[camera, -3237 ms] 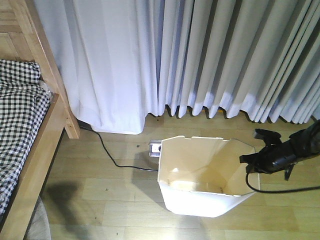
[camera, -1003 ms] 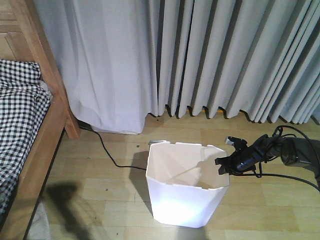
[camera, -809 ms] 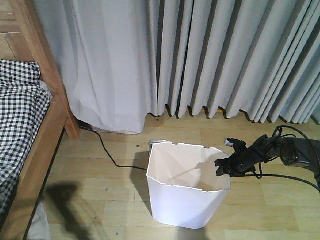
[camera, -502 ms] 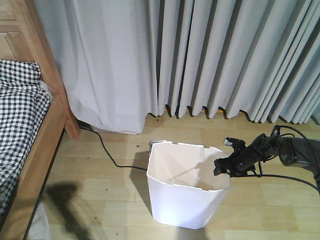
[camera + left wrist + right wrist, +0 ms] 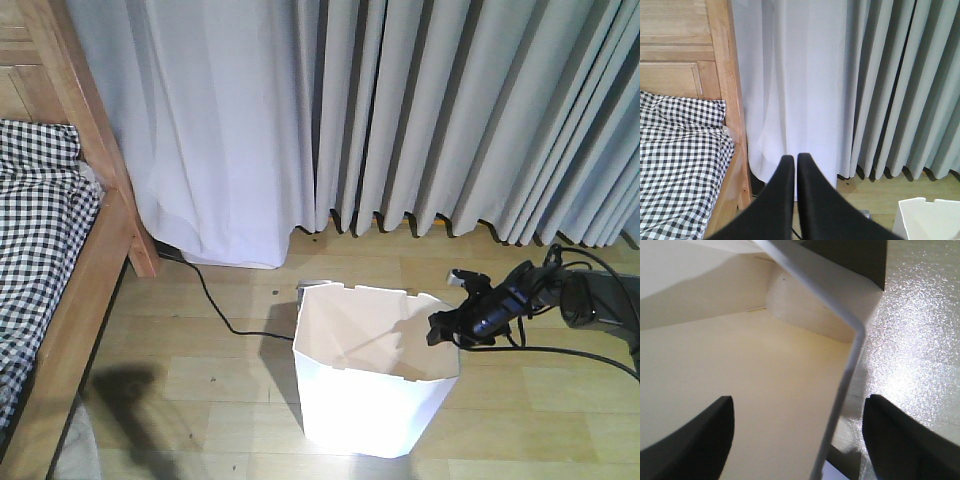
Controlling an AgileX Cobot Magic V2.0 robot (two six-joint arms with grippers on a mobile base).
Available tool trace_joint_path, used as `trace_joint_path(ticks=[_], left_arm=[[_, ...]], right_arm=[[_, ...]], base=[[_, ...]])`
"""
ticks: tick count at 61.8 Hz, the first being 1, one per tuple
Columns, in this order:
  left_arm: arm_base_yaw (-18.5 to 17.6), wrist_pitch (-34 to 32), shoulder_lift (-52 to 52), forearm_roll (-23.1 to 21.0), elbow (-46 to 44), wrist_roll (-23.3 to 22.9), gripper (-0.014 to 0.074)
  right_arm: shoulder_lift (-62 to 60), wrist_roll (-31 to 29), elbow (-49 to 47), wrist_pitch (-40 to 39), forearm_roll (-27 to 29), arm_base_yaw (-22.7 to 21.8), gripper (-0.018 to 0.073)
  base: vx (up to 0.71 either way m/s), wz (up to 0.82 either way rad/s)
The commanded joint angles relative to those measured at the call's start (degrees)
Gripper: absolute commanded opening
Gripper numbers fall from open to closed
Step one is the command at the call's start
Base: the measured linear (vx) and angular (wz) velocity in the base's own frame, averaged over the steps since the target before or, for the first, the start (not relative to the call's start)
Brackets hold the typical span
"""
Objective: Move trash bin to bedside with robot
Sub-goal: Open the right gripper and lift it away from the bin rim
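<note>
Right gripper (image 5: pixel 447 325) fingers straddle, spread apart, the bin (image 5: pixel 370 385) rim at 3 o'clock; left gripper (image 5: pixel 792 161) fingers pressed together.

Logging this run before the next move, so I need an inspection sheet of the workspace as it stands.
Surface: light wood plank floor, bare patches visible.
Job's things: white trash bin upright, apart from the wooden bed frame with checkered bedding.
Clutter: small grey object behind the bin.
Grippers: right claw open, straddling the bin's rim; left claw shut, empty.
Cables: black cord across the floor; cables on the right arm.
Surroundings: grey curtains.
</note>
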Motion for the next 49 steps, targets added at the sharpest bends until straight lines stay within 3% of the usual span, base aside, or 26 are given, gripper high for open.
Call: trace_joint_path(ticks=[1,11,21,29,49], left_arm=[[0.06,-3.98,-0.85,-0.20,1.07,-0.25,-0.0006],[0.06,-3.98,-0.85,-0.20,1.07,-0.25,-0.0006],[0.06,-3.98,-0.85,-0.20,1.07,-0.25,-0.0006],[0.06,-3.98,-0.85,-0.20,1.07,-0.25,-0.0006],[0.06,-3.98,-0.85,-0.20,1.07,-0.25,-0.0006]], right_arm=[[-6.46,-0.60,1.62,0.74,0.97,-0.02,0.0529],[-12.96,-2.27,15.17,-10.38,4.66,-0.02,0.0529],[-21.63,-13.19,28.58,-15.84,10.76,0.03,0.0529],[-29.84,-18.53,38.03,-19.41,14.36,-0.03,0.0529],[-58.04,-23.80,60.01,-30.19,13.64,0.03,0.0529]], base=[[0.00,-0.01],[0.00,0.00],[0.00,0.00],[0.00,0.00],[0.00,0.00]])
